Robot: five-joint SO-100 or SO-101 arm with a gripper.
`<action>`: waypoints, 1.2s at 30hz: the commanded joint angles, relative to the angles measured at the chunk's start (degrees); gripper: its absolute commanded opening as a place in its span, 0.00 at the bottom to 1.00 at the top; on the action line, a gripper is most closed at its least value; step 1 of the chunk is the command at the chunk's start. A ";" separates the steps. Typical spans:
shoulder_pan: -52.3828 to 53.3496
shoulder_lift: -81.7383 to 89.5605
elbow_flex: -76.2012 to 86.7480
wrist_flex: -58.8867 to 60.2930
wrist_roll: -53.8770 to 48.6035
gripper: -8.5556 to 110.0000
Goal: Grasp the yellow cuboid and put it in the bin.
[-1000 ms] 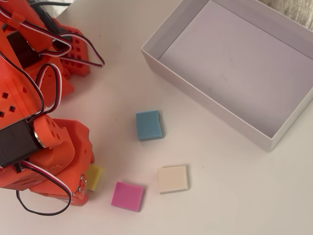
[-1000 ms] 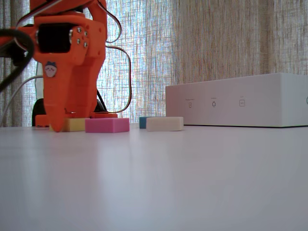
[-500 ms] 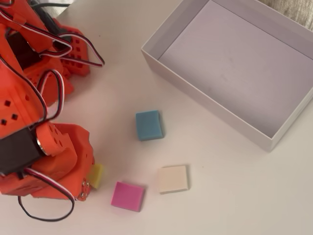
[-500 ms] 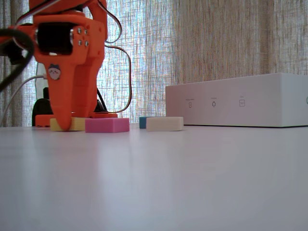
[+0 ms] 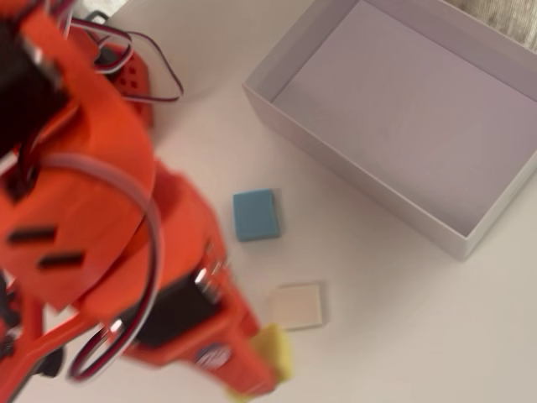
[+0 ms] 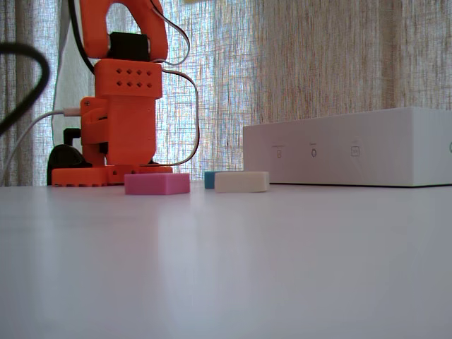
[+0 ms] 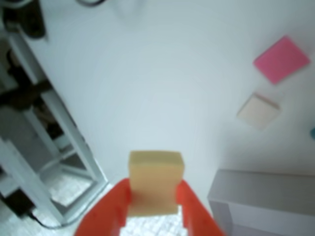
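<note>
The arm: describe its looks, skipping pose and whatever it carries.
The arm is bright orange printed plastic with black motor blocks and looping grey, white and dark red cables. Its base has a grid of small holes. The gripper has two orange fingers.

home room | sheer woven curtain [image 6: 318, 63] | white table [image 6: 226, 268]

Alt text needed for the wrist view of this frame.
The orange gripper holds the yellow cuboid between its fingers, lifted above the white table. A corner of the bin shows lower right; a pink block and a cream block lie upper right.
</note>
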 commanded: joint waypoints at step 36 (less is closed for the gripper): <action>-43.59 15.03 34.54 -22.32 -38.32 0.35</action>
